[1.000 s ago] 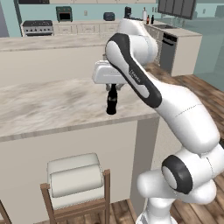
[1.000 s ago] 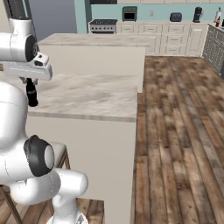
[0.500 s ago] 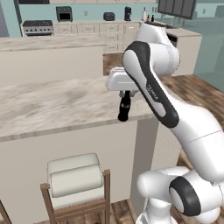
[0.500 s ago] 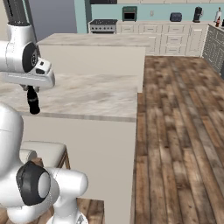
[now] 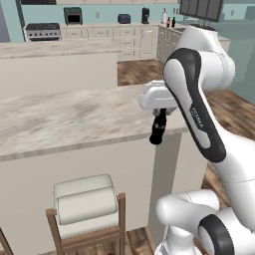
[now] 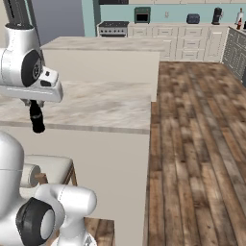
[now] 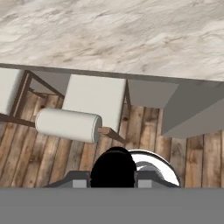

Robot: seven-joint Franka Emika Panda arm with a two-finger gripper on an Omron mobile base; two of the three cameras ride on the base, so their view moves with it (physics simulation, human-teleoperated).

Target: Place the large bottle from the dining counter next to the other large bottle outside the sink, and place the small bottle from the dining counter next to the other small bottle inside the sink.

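My gripper (image 5: 160,114) is shut on the neck of the small bottle (image 5: 158,131), a black thin-necked one that hangs upright below the white hand. It hangs just off the front edge of the dining counter (image 5: 74,117), near its right corner. From the other side the small bottle (image 6: 36,118) shows under the gripper (image 6: 33,103), in front of the beige marble dining counter (image 6: 105,103). Looking down the hand, the small bottle (image 7: 113,169) is a black round shape between the fingers, over wooden floor, with the dining counter (image 7: 113,35) beyond. The large bottle and the sink are out of view.
A cushioned wooden stool (image 5: 87,204) stands under the counter, left of the bottle; the stool (image 7: 94,103) also lies below the hand. A second island (image 5: 60,55) stands behind. Two tiny bottles (image 5: 171,22) stand on the far back counter. Wooden floor (image 6: 192,134) opens to the right.
The arm has swung to the right along the dining counter with the small bottle in its grip, from over the counter's front part to just past its front edge near the corner.
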